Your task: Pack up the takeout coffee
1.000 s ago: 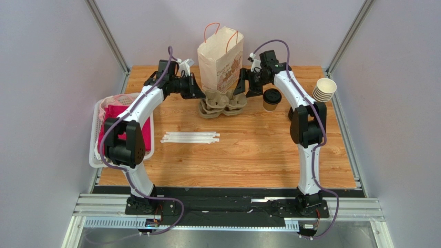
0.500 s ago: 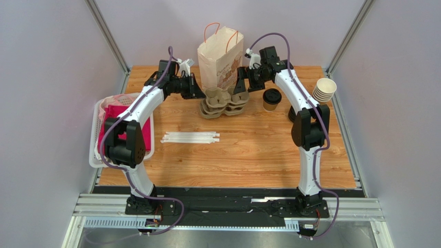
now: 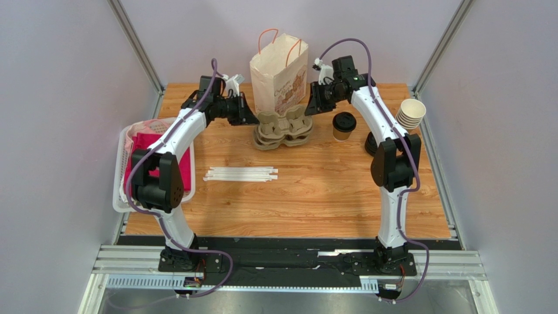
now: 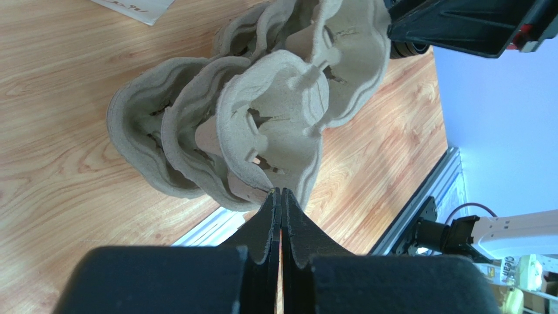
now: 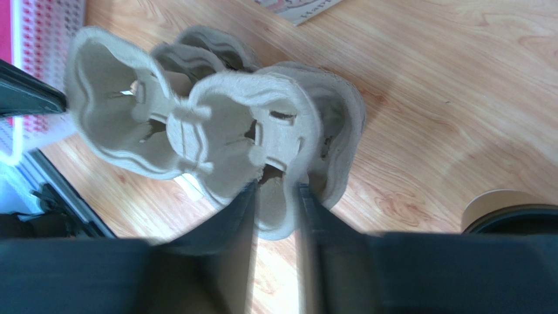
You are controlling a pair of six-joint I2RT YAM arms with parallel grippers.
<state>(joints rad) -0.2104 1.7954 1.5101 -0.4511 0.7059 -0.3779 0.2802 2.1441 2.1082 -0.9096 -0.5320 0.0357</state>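
Wood table [image 3: 327,190], grey walls [image 3: 65,98], L pincer [image 4: 280,193] pinched closed at carrier stack [image 4: 262,118] edge, R pincer [image 5: 275,190] nearly closed astride its rim.

Robot lab test cell, not a real café. Left arm [image 3: 173,140] & right arm [image 3: 386,134] bolted to an alu rail [image 3: 288,261] at the near edge of a wood-grain surface [image 3: 314,196]; plain grey walls [image 3: 59,98] w/ metal corner posts [image 3: 134,42]. Staged takeaway props (paper bag [image 3: 278,75], pulp cup carriers [image 3: 283,127], straws [image 3: 240,174], stacked cups [image 3: 410,112]).
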